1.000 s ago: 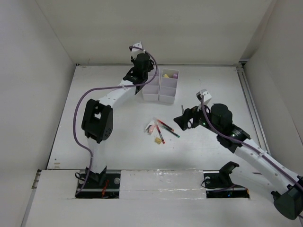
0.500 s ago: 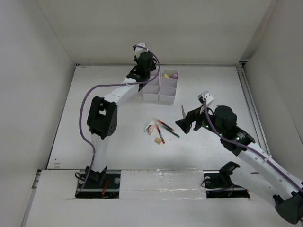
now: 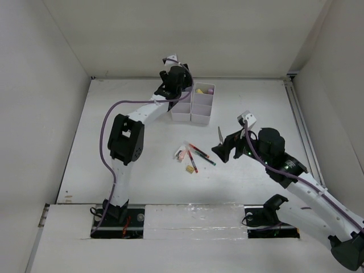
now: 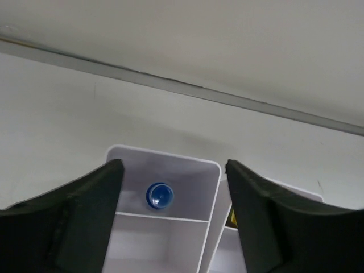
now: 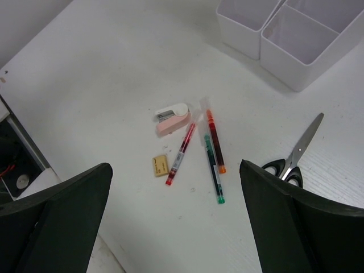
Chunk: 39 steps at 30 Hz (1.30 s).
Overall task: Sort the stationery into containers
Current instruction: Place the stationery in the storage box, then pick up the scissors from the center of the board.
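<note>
The white organizer tray (image 3: 181,116) stands at the far middle of the table. My left gripper (image 3: 175,79) hovers over its far left corner, open and empty. In the left wrist view (image 4: 170,170) a small round blue item lies in the far compartment between the fingers. Yellow and purple items (image 3: 203,90) fill the far right compartments. My right gripper (image 3: 219,149) is open and empty above the loose pile. The right wrist view (image 5: 175,166) shows a red pen (image 5: 182,153), an orange-tipped pen (image 5: 214,142), a green pen (image 5: 213,173), a pink item (image 5: 172,121), a yellow eraser (image 5: 161,165) and black-handled scissors (image 5: 296,156).
The loose pile (image 3: 190,156) lies at mid-table, the scissors (image 3: 220,135) just right of it. The tray's near compartments (image 5: 296,40) show no contents. White walls close the table at left, back and right. The arm bases sit at the near edge.
My left gripper has moved a little right over the tray's far corner. My right gripper has barely moved.
</note>
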Tool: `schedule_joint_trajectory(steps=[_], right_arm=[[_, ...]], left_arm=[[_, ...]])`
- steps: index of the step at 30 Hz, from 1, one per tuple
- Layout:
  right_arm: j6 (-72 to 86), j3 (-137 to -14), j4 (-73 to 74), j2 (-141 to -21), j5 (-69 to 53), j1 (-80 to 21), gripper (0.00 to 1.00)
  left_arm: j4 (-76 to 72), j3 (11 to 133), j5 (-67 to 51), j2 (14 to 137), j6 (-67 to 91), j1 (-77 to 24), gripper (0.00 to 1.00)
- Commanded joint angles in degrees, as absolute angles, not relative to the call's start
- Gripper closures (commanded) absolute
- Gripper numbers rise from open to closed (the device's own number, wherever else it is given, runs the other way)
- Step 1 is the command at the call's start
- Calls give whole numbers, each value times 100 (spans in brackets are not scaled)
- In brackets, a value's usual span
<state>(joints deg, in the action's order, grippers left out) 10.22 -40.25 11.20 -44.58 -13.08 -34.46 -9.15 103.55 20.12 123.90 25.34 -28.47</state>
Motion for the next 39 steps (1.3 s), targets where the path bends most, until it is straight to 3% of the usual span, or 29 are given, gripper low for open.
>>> schedule_joint_trajectory(steps=[1,3,6,11,15,20,25,39], right_arm=[[923,-4236,1107,-4359,-1345,-3410,0],[984,-4236,1160,-4412,-1178,-3357,0],[1133,-4236,1239,-4535,-836,-3357,0],[1669,-4289,1862,-4912,620,-3060,0],[1775,-4289,2091,-5422,861,-2647,0],[1881,-4017,1855,-6089,766,-2224,8],[1688,-3894,1477,-6723,265,-2030,29],[1687,-3955,914,-7804,88,-1978,35]], left_arm=[[-1274,10425,1854,11892,2540,-2856,28],[-1345,10284,1854,11708,2479,-2917,14],[-1274,10283,1802,11339,2408,-2988,0],[-283,10564,1530,10567,2548,-3120,0],[613,10223,1126,9837,2829,-3120,0],[686,8651,722,8677,3076,-3120,0],[571,7481,589,7368,3216,-3120,0],[739,5933,527,6003,3331,-3120,0]])
